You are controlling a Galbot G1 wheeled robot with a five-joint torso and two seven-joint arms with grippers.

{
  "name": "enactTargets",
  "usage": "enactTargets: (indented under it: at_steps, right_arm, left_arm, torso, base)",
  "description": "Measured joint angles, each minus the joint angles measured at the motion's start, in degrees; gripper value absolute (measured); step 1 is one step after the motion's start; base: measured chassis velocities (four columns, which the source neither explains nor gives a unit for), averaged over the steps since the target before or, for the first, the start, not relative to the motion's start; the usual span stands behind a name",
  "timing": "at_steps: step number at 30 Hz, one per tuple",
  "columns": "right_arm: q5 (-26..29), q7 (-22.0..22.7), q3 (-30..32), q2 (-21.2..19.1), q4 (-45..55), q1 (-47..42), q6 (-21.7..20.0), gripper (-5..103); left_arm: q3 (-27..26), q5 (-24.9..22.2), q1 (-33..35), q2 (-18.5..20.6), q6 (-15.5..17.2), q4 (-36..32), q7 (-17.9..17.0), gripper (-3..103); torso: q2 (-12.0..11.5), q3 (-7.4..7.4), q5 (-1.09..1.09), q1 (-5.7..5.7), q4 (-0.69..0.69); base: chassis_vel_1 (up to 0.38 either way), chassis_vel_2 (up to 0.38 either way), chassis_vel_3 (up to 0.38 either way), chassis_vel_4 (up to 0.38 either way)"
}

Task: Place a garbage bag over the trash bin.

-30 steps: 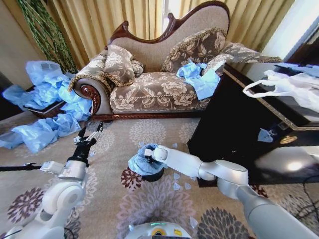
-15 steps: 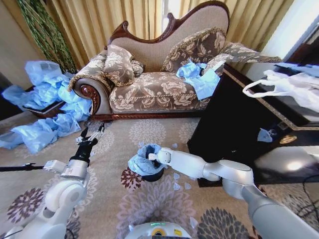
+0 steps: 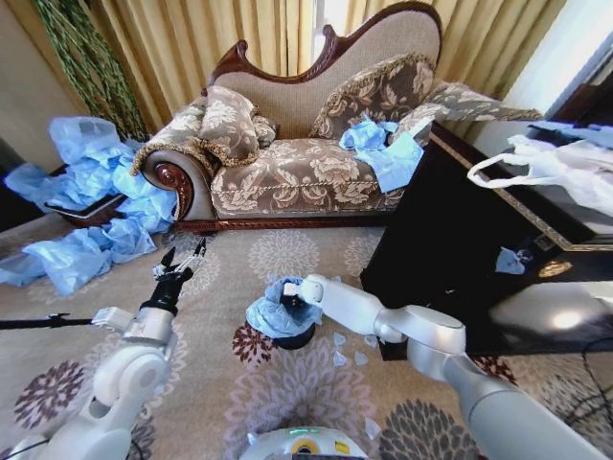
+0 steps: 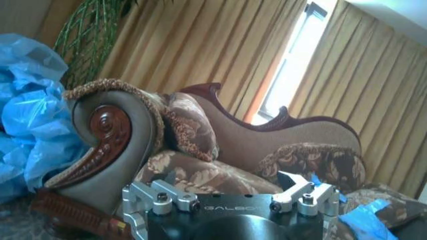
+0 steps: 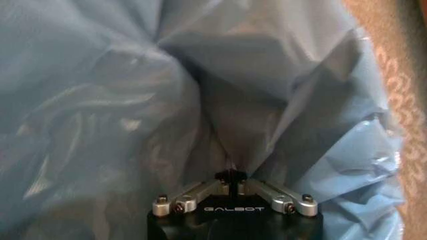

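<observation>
1. Head view: a floral chaise sofa (image 3: 306, 144) with a carved dark wood frame stands against gold curtains (image 3: 239, 34), with patterned cushions on its seat and a loose blue plastic bag (image 3: 383, 149) lying at its right end.
2. A patterned carpet (image 3: 287, 383) with flower medallions covers the floor in front of the sofa.
3. A dark cabinet (image 3: 450, 249) stands on the robot's right, and a white plastic bag with loop handles (image 3: 546, 172) lies on its top.
4. A heap of blue bags (image 3: 81, 201) sprawls on the floor to the left of the sofa's scrolled arm.
5. The trash bin (image 3: 295, 336) stands on the carpet in front of the robot, just left of the cabinet; only its black lower edge shows below the plastic.
6. The garbage bag (image 3: 273, 316) is draped over the bin's top, bunched and crinkled around the rim.
7. The right gripper (image 3: 290, 299) reaches down into the bin's mouth; in the right wrist view its fingers (image 5: 220, 186) are drawn together, pinching a fold of the bag's inner plastic.
8. The left gripper (image 3: 182, 261) hangs above the carpet to the left of the bin, well apart from it, its fingers spread and empty.
</observation>
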Motion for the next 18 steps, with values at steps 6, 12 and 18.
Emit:
enactTargets:
  at_steps: [6,12,18]
  right_arm:
    - [-0.26,-0.08,-0.72,-3.09,4.2,-0.79,-0.67,0]
    - [-0.61,0.3,-1.11,-1.36,6.57,-1.15,-0.96,0]
    - [-2.02,0.32,-1.32,0.96,5.76,-1.62,-0.61,0]
  left_arm:
    - [0.06,-0.69,-0.53,0.5,0.11,0.6,-0.03,100]
    - [0.5,-0.56,0.63,-0.2,0.16,0.02,-0.03,100]
    - [-0.29,-0.66,1.43,-0.31,0.16,-0.17,0.06,100]
  torso:
    - [0.0,0.0,0.0,0.0,-0.01]
    - [0.0,0.0,-0.01,0.0,0.03]
    - [0.0,0.0,-0.01,0.0,0.02]
  base:
    - [0.0,0.0,0.0,0.0]
    - [0.0,0.0,0.0,0.0]
    - [0.0,0.0,0.0,0.0]
